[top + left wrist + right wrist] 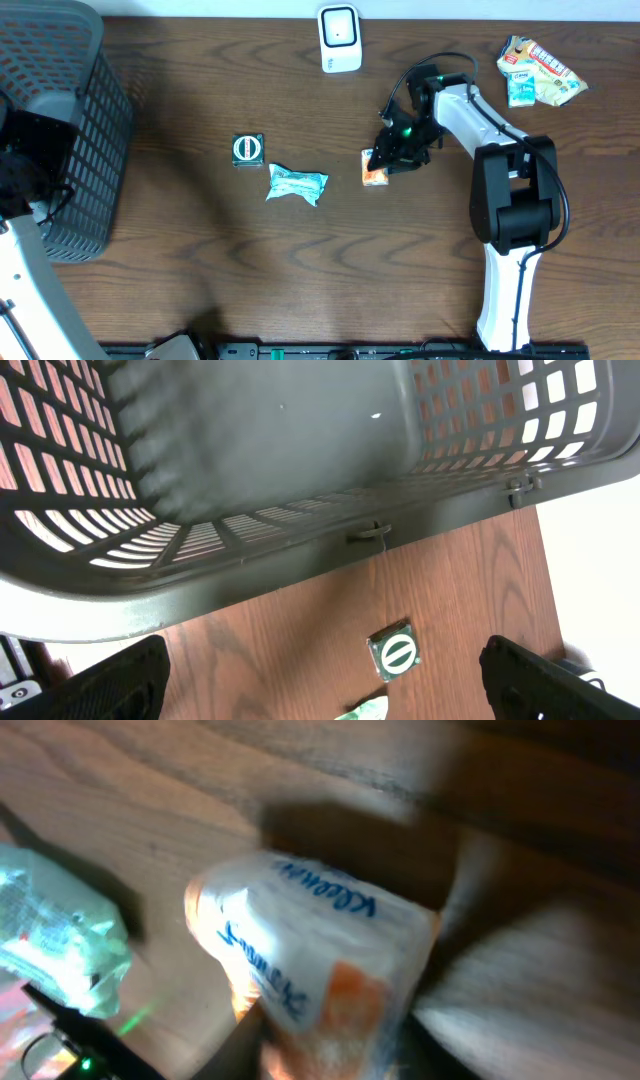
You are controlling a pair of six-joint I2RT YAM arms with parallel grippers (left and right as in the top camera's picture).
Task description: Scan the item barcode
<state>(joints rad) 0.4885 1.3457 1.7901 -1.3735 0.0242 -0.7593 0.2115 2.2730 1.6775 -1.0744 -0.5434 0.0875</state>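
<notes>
Right gripper: the right gripper (390, 156) sits on the robot's side of the white scanner (340, 38), a little to its right.
Jaws: too blurred at the wrist to tell whether they pinch anything.
Item: the orange-and-white packet (374, 170) (320, 960) lies on the table at the fingertips, on their far side from the scanner.
Long axis: seems to run roughly toward the scanner.
Left gripper: the left gripper (325, 665) is spread wide over the basket (60, 120), well apart from the scanner.
Nearer arm: right, judged.
</notes>
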